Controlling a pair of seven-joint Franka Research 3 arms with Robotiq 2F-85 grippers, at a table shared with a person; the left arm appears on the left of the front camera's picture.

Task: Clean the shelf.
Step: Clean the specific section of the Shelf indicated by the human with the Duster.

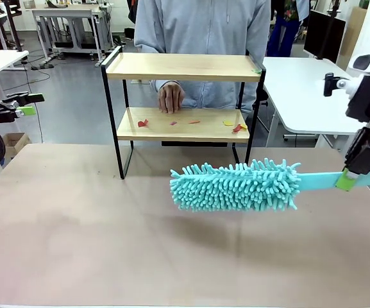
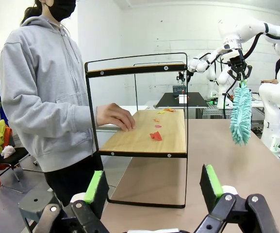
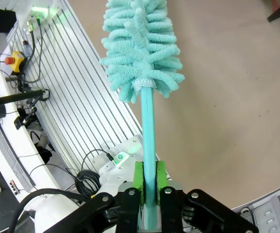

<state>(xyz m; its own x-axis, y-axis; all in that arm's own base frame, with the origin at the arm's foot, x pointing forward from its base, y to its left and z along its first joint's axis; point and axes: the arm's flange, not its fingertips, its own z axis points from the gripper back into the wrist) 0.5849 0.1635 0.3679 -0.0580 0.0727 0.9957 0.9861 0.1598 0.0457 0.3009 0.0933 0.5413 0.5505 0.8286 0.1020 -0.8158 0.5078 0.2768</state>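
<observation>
Shelf (image 1: pixel 181 67) stands at far side of counter (image 1: pixel 95 237), just in front of person. Red & yellow scraps (image 1: pixel 238 128) lie on its lower board, w/ person's hand (image 1: pixel 170 99) resting there too. Right pincer (image 1: pixel 345 181) clamped on handle of teal duster (image 1: pixel 236 187), fluffy head level above counter, near shelf front. Left pincer (image 2: pixel 154 187) apart & empty, off at counter's left.

Between my right gripper's (image 3: pixel 149 177) green pads (image 3: pixel 138 177): a duster (image 1: pixel 236 186), turquoise throughout, head shaggy with chenille strands, handle plain. Ahead of my left gripper (image 2: pixel 153 187), black with green pads: the shelf (image 1: pixel 181 67), pale wood-grain boards in a black frame, lower board speckled with red, orange and yellow scraps (image 1: pixel 143 122). Beyond it, a person's grey hoodie (image 1: pixel 204 32). Under my jaws, a beige table (image 1: pixel 108 244).
</observation>
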